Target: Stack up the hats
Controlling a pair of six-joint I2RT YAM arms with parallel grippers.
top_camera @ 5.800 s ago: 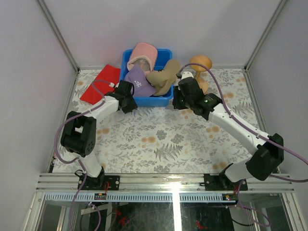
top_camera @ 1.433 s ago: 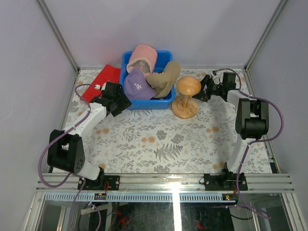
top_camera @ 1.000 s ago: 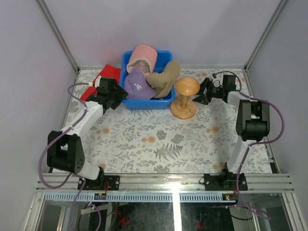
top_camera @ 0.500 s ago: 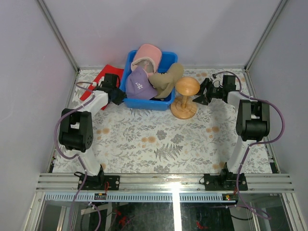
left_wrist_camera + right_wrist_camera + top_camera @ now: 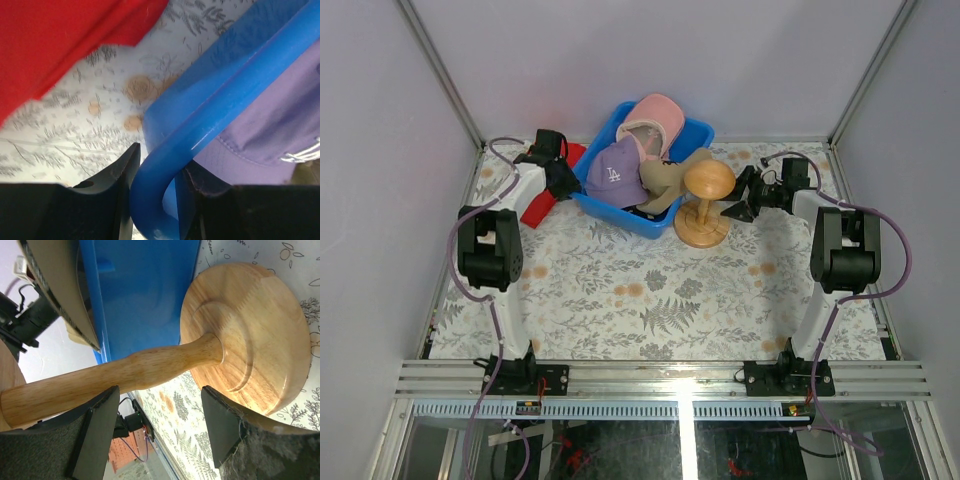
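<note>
I am pinching the rim of the blue bin with my left pincer at the bin's left corner. In the left wrist view one finger is pressing on the outside of the blue wall and the other on the inside. The bin is sitting askew to the table edges.

The purple cap is lying inside the bin, closest to that gripped corner, with its white logo facing up. The pink cap is resting against the bin's far end. The tan cap is hanging over the bin's right side.

The red cloth is lying just left of the bin. The wooden stand is standing upright just right of the bin. My right pincer is hovering beyond it, spread wide, with the stem showing between the fingers and neither one touching it.
</note>
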